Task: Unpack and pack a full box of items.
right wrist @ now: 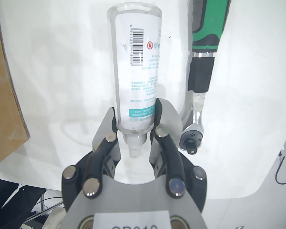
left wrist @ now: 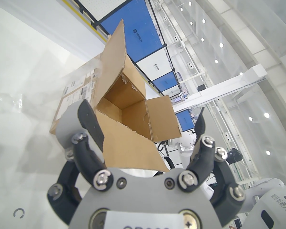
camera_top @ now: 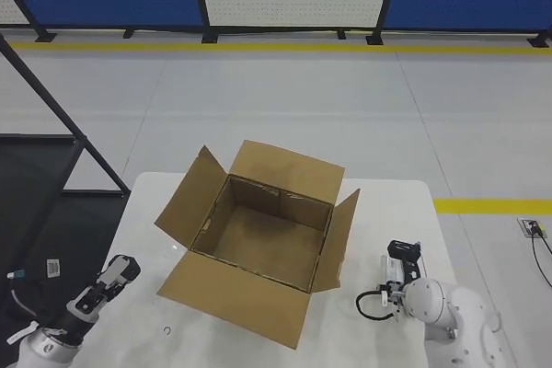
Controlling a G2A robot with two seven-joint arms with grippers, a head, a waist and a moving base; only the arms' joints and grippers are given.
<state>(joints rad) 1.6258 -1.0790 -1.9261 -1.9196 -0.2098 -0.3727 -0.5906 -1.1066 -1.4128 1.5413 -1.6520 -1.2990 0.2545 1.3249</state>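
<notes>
At the table's (camera_top: 386,207) left edge, the left gripper (left wrist: 143,113) hangs wide open, aimed at the cardboard box (camera_top: 258,294). The box sits mid-table with its flaps spread and its bare floor showing. Right of the box, the right gripper (right wrist: 135,113) clamps the neck end of a clear bottle (right wrist: 135,48) lying flat, with a green-handled ratchet (right wrist: 212,13) just beside it. Unpacking seems to be finishing. Next, the right gripper needs to let go of the bottle, then back off, leaving it on the table.

Left arm (camera_top: 74,322) enters at seven o'clock of the counter (camera_top: 386,202). Its left gripper (camera_top: 121,269) is angled toward one o'clock, jaws spread wide. Right arm (camera_top: 442,308) sits at four o'clock, with the right gripper (right wrist: 135,114) jaws clamped on a bottle (right wrist: 135,55).
</notes>
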